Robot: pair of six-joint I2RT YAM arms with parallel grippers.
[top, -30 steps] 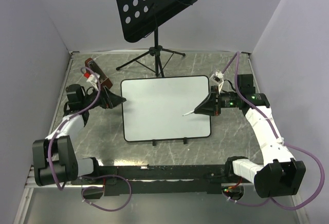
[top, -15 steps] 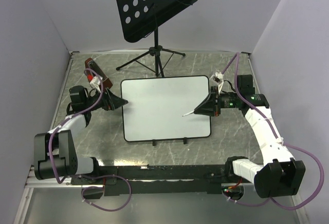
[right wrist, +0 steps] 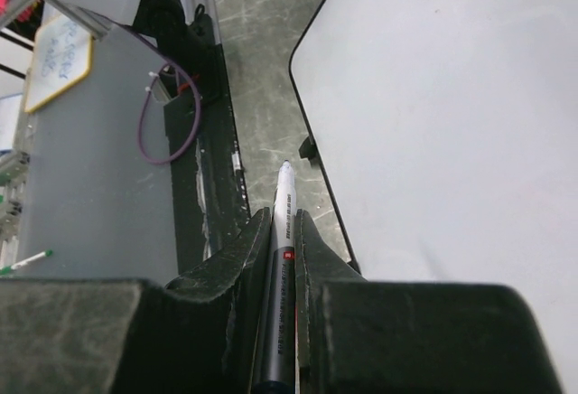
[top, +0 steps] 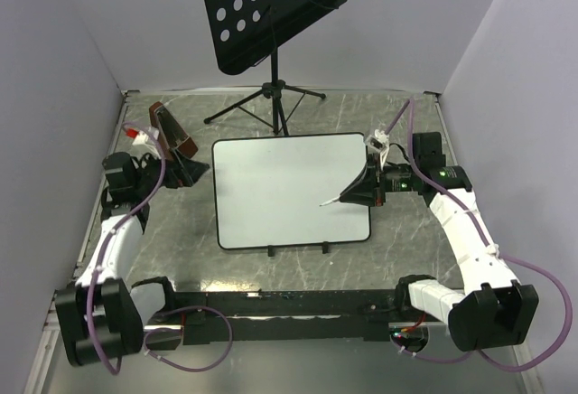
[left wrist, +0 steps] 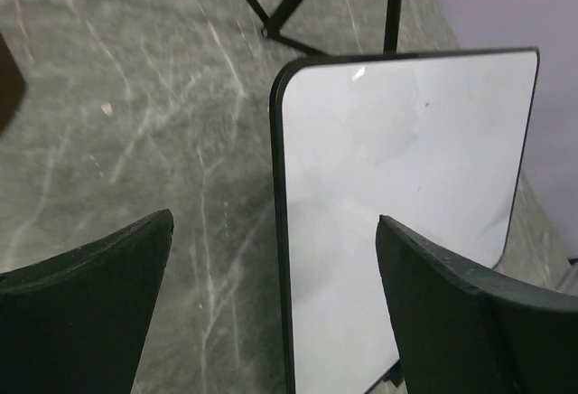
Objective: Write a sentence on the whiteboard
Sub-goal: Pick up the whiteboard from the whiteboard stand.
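Shows the whiteboard [top: 280, 191] flat on the desk's [top: 181, 231] middle, bare of any sentence. Holds the marker [right wrist: 278, 222] clamped in the right pincer [top: 350, 195], tip over the board's right part. Risks shoving the unpinned board sideways by pressing hard, or twisting the marker in the grip. Has the left pincer [top: 197, 173] wide, empty, just beside the left edge. Notes a music stand [top: 271, 5] behind, a brown block [top: 172, 130] by the left arm, neither in the way

Left arm [top: 117, 240]: stretched along the left edge. Left gripper [top: 195, 172]: fingers spread wide, empty. Right arm [top: 465, 227]: bent, near the right edge. Right gripper [right wrist: 282, 220]: clamped on a marker [right wrist: 280, 258].
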